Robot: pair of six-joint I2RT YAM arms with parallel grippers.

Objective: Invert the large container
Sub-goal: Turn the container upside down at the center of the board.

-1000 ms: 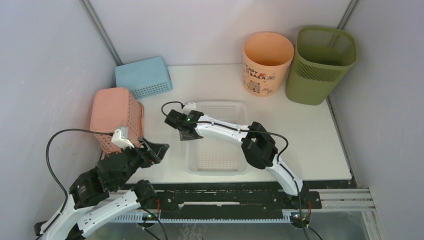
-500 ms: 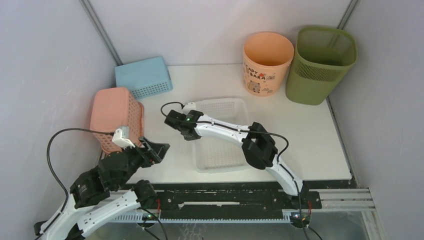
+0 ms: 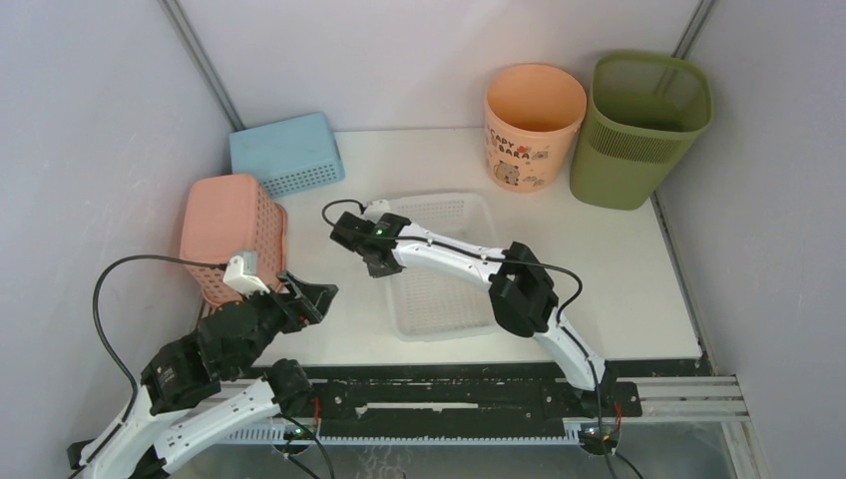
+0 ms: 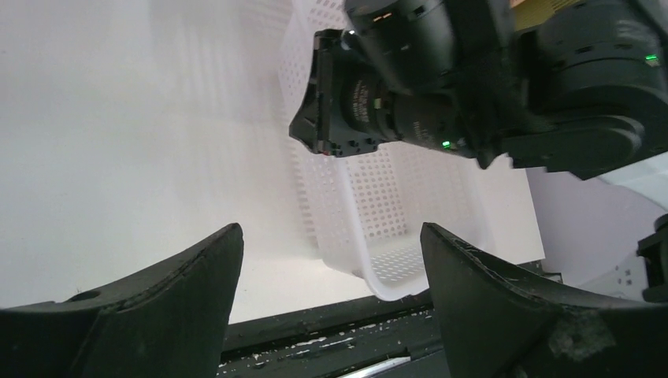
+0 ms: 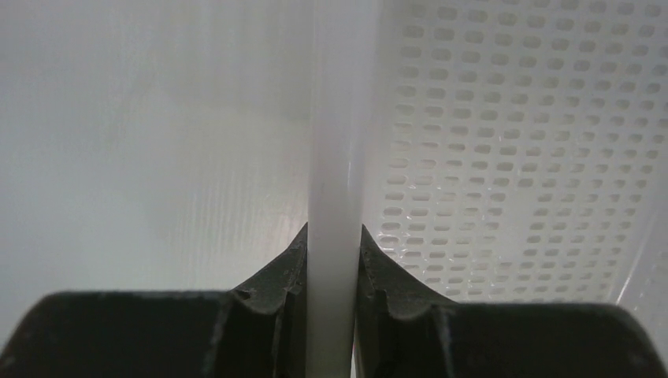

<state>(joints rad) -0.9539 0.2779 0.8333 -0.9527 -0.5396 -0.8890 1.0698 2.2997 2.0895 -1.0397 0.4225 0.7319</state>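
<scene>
Desk: white, and crowded along the back. There is little room beside the far right corner for tipping anything tall.
Olive-green waste bin: stands upright, mouth up, in the far right corner and just beside the wall. Neither arm touches it, as the white basket is the one being flipped.
White perforated basket: lies mid-desk, between the arms and the bin. If it is dragged or dropped carelessly it could slide toward the bin's corner or block the reach.
Peach bucket: stands just left of the bin. A bin tipped leftward would likely knock it over.
Right gripper: clenched on the basket's thin left rim, well apart from the bin. With so narrow a hold, the rim could slip or flex free.
Left gripper: released and holding nothing, near the desk's left front. It is clear of the basket, so the flip may fall to one arm alone, and the basket could topple off the front edge.
</scene>
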